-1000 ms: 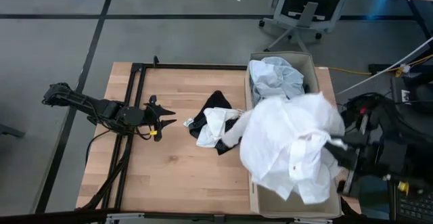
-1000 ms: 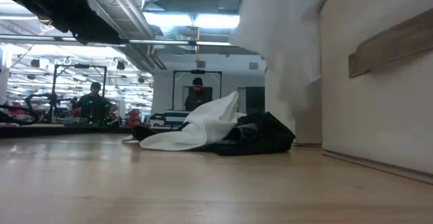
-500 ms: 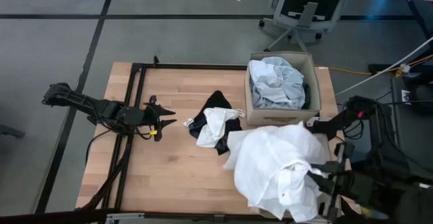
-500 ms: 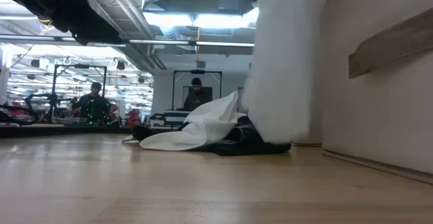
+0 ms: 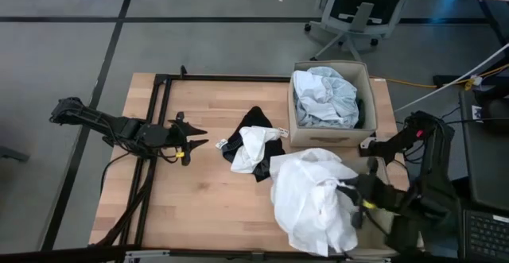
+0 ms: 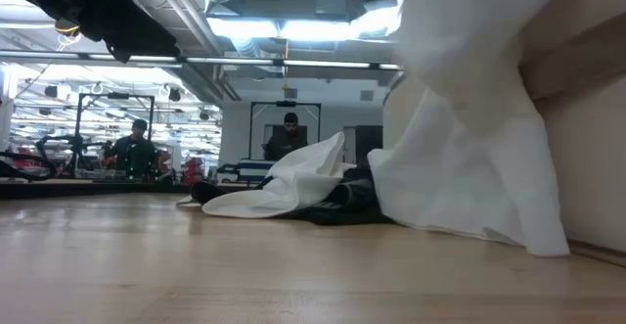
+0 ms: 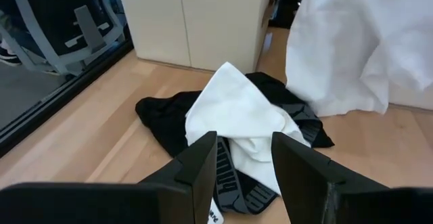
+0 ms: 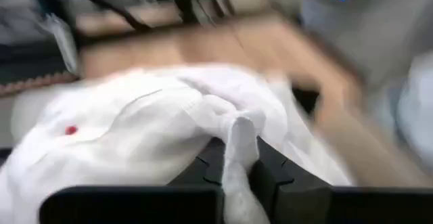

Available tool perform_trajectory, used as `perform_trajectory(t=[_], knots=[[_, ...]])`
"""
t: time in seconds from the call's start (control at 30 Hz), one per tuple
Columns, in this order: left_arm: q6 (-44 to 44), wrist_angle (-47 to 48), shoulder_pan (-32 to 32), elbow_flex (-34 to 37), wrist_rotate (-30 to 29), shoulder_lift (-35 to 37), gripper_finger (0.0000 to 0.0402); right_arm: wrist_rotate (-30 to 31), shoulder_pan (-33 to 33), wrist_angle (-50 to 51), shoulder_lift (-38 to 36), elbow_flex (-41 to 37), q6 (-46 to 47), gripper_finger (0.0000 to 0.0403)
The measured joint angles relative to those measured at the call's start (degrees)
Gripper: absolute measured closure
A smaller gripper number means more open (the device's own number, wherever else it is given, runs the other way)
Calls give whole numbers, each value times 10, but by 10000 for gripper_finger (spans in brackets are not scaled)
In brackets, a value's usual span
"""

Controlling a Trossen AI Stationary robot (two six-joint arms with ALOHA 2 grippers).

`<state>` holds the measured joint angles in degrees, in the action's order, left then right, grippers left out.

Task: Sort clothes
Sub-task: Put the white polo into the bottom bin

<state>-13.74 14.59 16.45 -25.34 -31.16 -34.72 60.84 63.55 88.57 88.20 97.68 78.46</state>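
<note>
Overhead, high view: the right end effector (image 5: 359, 202) holds a large white shirt (image 5: 310, 195) over the desk's (image 5: 207, 191) near right corner; a beige box (image 5: 330, 134) at the far right edge holds pale blue clothes (image 5: 322, 96); a white and black pile (image 5: 253, 145) lies mid-desk; the left end effector (image 5: 193, 137) waits near the left edge.
Low view: the white shirt's (image 6: 469, 158) hem drapes onto the desk, just in front of the pile (image 6: 284, 192); people stand in the room behind.
Left wrist view: fingers (image 7: 203, 166) stand parted, holding nothing, pointing at the pile (image 7: 233, 126).
Right wrist view: fingers closed, pinching a fold of white shirt (image 8: 237, 143).
</note>
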Motion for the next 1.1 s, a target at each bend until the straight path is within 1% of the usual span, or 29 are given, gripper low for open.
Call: perform_trajectory(t=[0.03,0.13,0.23,0.33,0.47,0.7,0.77,0.83,0.9,1.03,1.1], knots=[[0,-2,0,0,0,0,270,-38,-10,17,5,-3,39,375],[0,-6,0,0,0,-4,270,-123,-43,-9,1,-46,24,375],[-3,-7,0,0,-5,-15,270,-190,-65,-6,-2,-88,61,375],[-7,-7,0,0,-12,-29,270,-267,-76,-19,-1,-151,104,375],[-11,-13,0,0,-13,-54,270,-331,-77,-55,-1,-236,156,375],[-11,-45,0,0,-13,-103,270,-431,-77,-209,-1,-382,187,374],[-9,-52,0,0,-13,-114,270,-458,-77,-241,-1,-415,218,369],[-9,-55,0,0,-13,-121,270,-483,-77,-255,-1,-438,259,355],[-9,-62,0,0,-13,-128,270,-507,-77,-260,-1,-450,289,330],[-8,-71,0,0,-13,-135,270,-529,-78,-259,-1,-448,297,259],[-8,-71,0,0,-13,-138,270,-551,-79,-252,-6,-436,293,222]])
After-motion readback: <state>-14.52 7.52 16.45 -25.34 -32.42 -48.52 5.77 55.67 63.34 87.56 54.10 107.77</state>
